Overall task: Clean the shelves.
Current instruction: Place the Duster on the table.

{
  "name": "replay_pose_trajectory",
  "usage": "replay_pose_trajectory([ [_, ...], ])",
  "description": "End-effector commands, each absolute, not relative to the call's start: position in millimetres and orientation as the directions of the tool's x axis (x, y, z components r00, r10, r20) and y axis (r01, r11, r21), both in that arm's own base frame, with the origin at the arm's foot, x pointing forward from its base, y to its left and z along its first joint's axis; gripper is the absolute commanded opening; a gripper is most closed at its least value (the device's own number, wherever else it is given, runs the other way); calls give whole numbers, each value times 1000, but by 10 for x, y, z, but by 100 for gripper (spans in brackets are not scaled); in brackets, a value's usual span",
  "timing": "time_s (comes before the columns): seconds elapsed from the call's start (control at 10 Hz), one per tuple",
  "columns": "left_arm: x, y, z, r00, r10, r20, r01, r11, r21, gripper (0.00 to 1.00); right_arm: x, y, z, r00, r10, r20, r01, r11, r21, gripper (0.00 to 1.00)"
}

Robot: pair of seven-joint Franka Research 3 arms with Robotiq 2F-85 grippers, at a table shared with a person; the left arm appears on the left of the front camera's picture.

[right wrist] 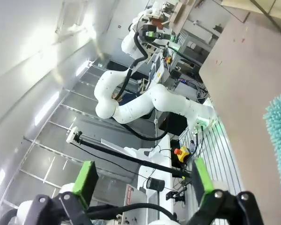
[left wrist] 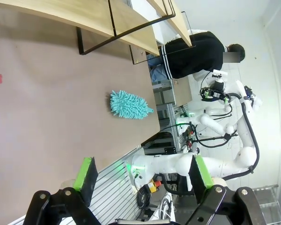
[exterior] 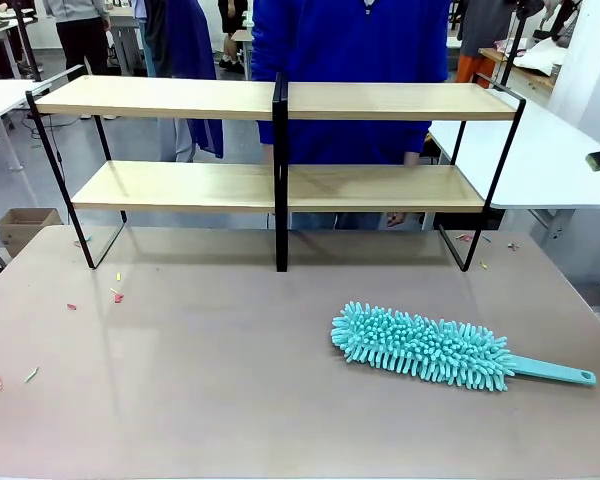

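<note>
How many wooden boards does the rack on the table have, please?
4: two upper boards span the top of the shelves side by side, and two lower boards sit directly beneath them, above the table.

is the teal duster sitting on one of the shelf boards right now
No, the teal duster lies flat on the brown table in front of the shelves, whose boards are bare.

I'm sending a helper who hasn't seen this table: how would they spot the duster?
Start at the shelves at the table's far side. In front of them, toward the right, lies the duster: a fluffy turquoise head on a flat handle, far larger than the scattered scraps.
</note>
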State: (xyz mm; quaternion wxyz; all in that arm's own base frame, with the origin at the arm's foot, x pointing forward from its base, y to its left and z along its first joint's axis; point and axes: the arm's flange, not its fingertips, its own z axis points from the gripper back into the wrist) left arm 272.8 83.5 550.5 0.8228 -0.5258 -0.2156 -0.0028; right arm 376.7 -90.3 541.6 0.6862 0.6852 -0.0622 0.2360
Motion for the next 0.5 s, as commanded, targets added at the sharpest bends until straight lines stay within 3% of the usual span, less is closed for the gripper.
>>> replay_pose_trajectory([
  [0.0,2754,823,5513,897,222,381,261,429,-865,100,3867,-975,5268,863,242,444,-437,-84,895,100],
  [0.4,2754,823,5513,897,222,381,261,429,-865,100,3867,-975,5268,863,242,444,-437,-84,895,100],
])
